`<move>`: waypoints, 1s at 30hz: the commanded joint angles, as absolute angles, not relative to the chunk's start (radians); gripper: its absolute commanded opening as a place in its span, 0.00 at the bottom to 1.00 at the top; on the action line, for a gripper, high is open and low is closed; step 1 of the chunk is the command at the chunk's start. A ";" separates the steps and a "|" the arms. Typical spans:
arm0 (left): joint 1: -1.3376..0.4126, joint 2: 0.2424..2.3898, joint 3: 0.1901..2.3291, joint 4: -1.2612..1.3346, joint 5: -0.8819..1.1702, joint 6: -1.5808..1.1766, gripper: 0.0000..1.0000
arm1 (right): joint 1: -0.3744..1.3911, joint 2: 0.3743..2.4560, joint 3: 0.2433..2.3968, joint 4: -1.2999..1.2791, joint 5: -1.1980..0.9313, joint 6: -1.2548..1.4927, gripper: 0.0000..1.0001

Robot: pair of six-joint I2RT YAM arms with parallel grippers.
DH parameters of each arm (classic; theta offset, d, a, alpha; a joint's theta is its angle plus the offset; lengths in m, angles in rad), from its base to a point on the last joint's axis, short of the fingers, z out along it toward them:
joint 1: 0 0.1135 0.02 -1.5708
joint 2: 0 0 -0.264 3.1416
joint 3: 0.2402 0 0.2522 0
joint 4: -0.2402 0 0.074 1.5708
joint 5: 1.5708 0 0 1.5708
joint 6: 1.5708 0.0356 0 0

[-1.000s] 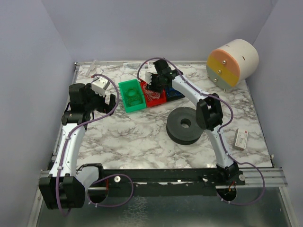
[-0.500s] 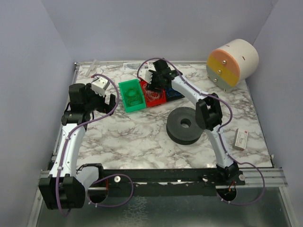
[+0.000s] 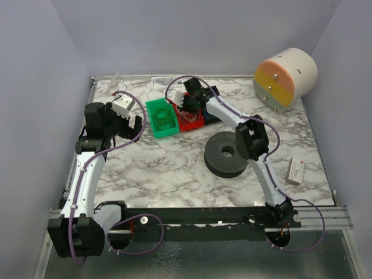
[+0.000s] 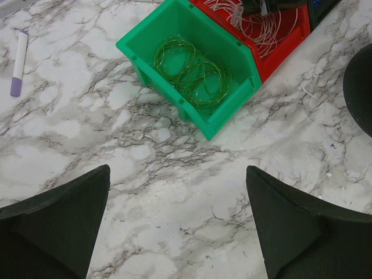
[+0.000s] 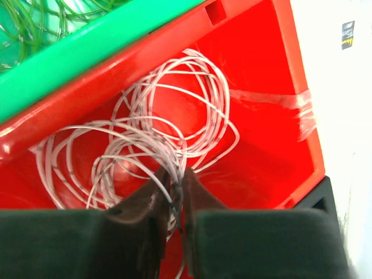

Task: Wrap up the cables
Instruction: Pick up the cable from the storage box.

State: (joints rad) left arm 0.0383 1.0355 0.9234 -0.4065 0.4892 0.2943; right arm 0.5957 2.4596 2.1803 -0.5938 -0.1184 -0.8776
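The right gripper reaches down into the red bin, and its two fingers are pressed almost together on a few strands of the whitish cables. These cables lie as a loose, tangled pile of loops on the floor of this bin, and the pinched strands run up between the fingertips. The green bin stands just beside the red bin, wall against wall, and it contains the green cables in two small coils that overlap each other. On the other side of the red bin, a black bin is partly hidden behind the right arm, and what it contains I cannot tell. The left gripper hangs above the marbled worktop with its jaws spread wide and nothing between them; it is near the green bin but apart from it. A marker with a purple cap lies on the worktop to the far left of the green bin. A dark grey round spool lies flat on the worktop near the right arm. At the far right corner rests a cream drum with an orange and yellow face. A small white box lies near the right edge.
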 commanded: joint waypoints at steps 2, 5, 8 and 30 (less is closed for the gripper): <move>0.044 1.032 0.920 -0.420 0.500 0.307 0.99 | 0.600 2.411 2.203 -0.556 -0.038 -0.831 0.02; 0.044 1.028 0.919 -0.420 0.499 0.304 0.99 | 0.600 2.357 2.230 -0.556 -0.015 -0.799 0.01; 0.044 1.028 0.919 -0.420 0.499 0.300 0.99 | 0.600 2.301 2.241 -0.550 0.029 -0.755 0.01; -0.392 1.375 1.007 -0.325 0.027 0.347 0.99 | 0.521 1.313 1.245 -0.289 0.344 -0.527 0.01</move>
